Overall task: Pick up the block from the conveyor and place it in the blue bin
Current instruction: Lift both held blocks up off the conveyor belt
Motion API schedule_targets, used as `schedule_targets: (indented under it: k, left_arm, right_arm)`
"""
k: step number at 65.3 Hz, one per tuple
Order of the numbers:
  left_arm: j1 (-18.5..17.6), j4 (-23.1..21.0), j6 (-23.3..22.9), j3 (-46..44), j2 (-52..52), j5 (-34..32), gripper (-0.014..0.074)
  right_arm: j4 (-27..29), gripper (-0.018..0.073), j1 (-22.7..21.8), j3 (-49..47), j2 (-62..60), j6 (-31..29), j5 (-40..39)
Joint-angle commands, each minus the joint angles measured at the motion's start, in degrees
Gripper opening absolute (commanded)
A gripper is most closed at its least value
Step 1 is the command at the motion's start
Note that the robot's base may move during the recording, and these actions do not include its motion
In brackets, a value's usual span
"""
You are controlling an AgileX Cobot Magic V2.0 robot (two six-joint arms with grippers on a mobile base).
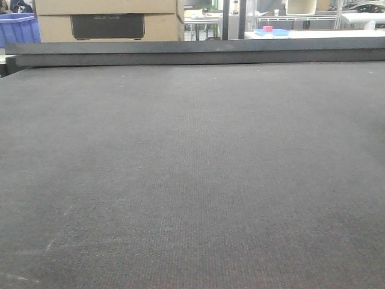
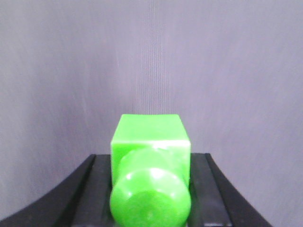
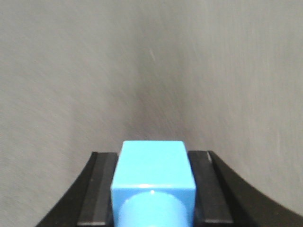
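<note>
On the front camera I see the bin [image 1: 18, 29] far left, behind the rail [image 1: 192, 53], with a box [image 1: 108, 21] just to its right; the conveyor [image 1: 192, 180] fills everything nearer. My left claw [image 2: 150, 184] is closed on a green block [image 2: 150, 137], its fingers [image 2: 94, 189] touching both sides, grey conveyor beyond it. My right claw [image 3: 152, 189] grips a blue block [image 3: 152, 163] the same way, fingers snug on either side, against grey weave
</note>
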Motion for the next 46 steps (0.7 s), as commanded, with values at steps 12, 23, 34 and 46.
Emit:
schedule_targets:
  k: [12, 23, 34, 46]
  left_arm:
    - [0.04, -5.12, 0.44, 17.39, -16.10, -23.52, -0.0111]
    - [0.04, -5.12, 0.44, 25.12, -26.16, -25.41, -0.0111]
    - [0.04, -5.12, 0.44, 27.02, -36.70, -24.36, -0.0111]
    - [0.04, -5.12, 0.44, 27.02, -45.51, -24.92, -0.0111]
  right_arm:
    - [1.98, -0.0160, 1.34, 15.61, -14.87, -3.15, -16.40]
    - [2.13, -0.0160, 3.21, 23.02, -26.78, -3.15, -17.70]
    - [5.54, -0.0160, 3.70, 23.78, -39.24, -3.15, -11.55]
    - [5.65, -0.0160, 3.70, 23.78, -49.07, -3.15, -13.93]
